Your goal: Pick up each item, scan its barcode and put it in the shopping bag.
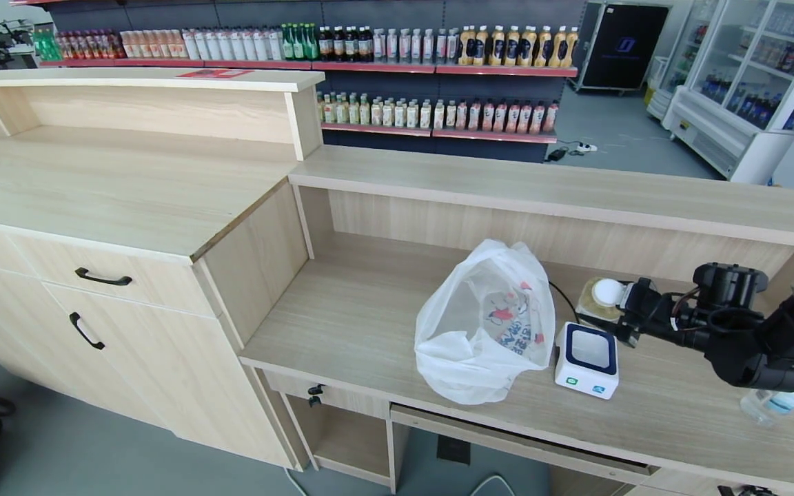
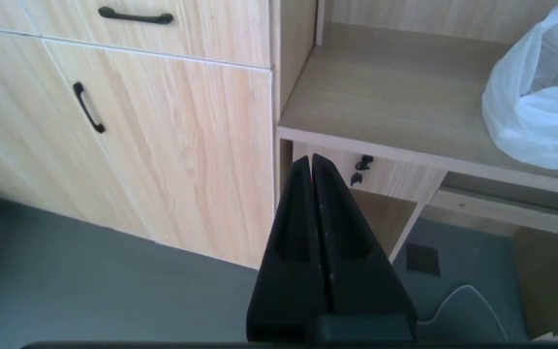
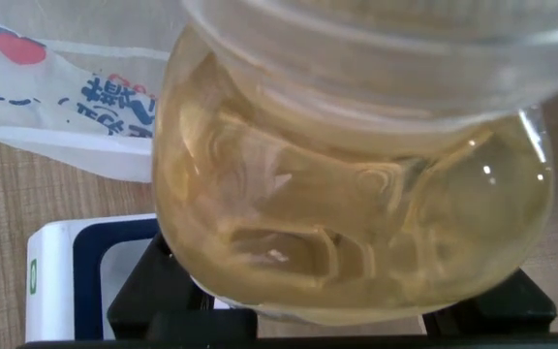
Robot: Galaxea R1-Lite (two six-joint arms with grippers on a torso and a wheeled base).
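My right gripper point(image 1: 626, 308) is shut on a clear bottle point(image 1: 600, 297) of yellowish drink with a white cap, held just behind the white barcode scanner point(image 1: 586, 358) on the counter. In the right wrist view the bottle point(image 3: 356, 194) hangs close over the scanner point(image 3: 66, 281), with the bag point(image 3: 66, 87) beside it. The white plastic shopping bag point(image 1: 483, 324) stands left of the scanner. My left gripper point(image 2: 313, 208) is shut on nothing and sits high in front of the counter edge, by the cabinet doors; the bag point(image 2: 541, 97) lies farther off.
A second clear bottle point(image 1: 779, 403) stands at the counter's right end, partly hidden by my right arm. A raised wooden ledge point(image 1: 562, 196) backs the counter. Cabinets with black handles point(image 1: 103, 279) stand to the left, and drink shelves point(image 1: 438, 69) are behind.
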